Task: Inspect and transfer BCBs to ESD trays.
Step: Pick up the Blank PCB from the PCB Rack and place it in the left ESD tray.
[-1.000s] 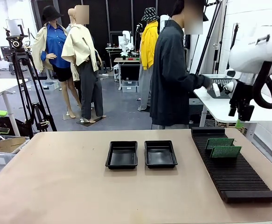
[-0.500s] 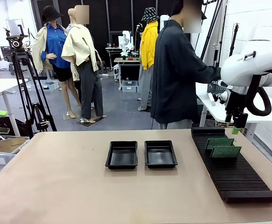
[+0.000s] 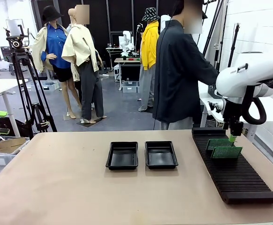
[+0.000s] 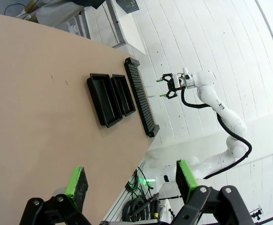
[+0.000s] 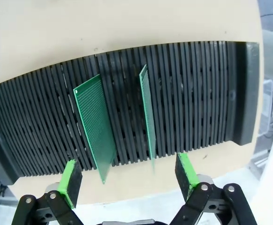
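Two green BCBs stand on edge in the slots of a long black rack [image 3: 237, 173], one [image 3: 220, 143] behind the other [image 3: 226, 152]. My right gripper [image 3: 232, 137] hangs just above the rear board, open. The right wrist view looks straight down on both boards, one tilted [image 5: 95, 123] and one edge-on [image 5: 147, 112], with the open right gripper [image 5: 128, 173] over the rack's edge below them. Two black ESD trays [image 3: 122, 155] [image 3: 160, 154] lie side by side at mid-table with nothing in them. My left gripper [image 4: 130, 180] is open, high above the table.
A person [image 3: 180, 70] in a dark coat stands at the far edge, turned away toward a side table. The tan tabletop [image 3: 56, 183] is bare left of the trays. A tripod [image 3: 26, 84] stands beyond the table's left end.
My right arm has come down and to the left, bringing its gripper from beyond the rack's far end to just above the boards. The person has shifted slightly.
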{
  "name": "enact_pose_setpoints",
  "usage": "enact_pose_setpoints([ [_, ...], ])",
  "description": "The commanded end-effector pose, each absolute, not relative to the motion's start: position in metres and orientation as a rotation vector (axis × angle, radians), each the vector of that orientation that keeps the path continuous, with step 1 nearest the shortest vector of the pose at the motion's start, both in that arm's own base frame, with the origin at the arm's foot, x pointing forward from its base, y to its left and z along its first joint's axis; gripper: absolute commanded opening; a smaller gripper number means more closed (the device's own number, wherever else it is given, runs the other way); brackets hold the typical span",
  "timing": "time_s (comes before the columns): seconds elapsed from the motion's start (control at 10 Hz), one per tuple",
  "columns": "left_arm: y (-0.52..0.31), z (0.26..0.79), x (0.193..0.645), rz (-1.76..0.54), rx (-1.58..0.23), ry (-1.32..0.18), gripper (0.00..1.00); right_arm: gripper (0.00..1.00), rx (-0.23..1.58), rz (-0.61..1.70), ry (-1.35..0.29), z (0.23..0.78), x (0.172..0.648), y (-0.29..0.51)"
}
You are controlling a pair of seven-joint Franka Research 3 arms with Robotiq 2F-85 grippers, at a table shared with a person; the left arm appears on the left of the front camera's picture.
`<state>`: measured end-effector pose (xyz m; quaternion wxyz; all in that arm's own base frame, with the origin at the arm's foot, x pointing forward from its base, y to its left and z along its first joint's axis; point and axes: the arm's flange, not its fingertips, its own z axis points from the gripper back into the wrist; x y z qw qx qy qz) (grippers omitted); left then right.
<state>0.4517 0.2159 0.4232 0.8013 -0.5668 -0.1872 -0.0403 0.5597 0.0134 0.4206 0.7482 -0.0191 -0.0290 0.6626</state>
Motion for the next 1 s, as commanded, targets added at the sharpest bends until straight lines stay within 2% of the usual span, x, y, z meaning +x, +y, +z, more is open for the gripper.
enact_pose_setpoints([
  [0.0,0.216,0.425,0.451,-0.070,-1.211,-0.394,1.00,1.00,-0.081,1.429,-0.045,0.413,0.554,0.013],
  [0.9,0.216,0.425,0.451,-0.070,-1.211,-0.394,1.00,1.00,-0.039,1.447,-0.022,0.381,0.541,0.014],
])
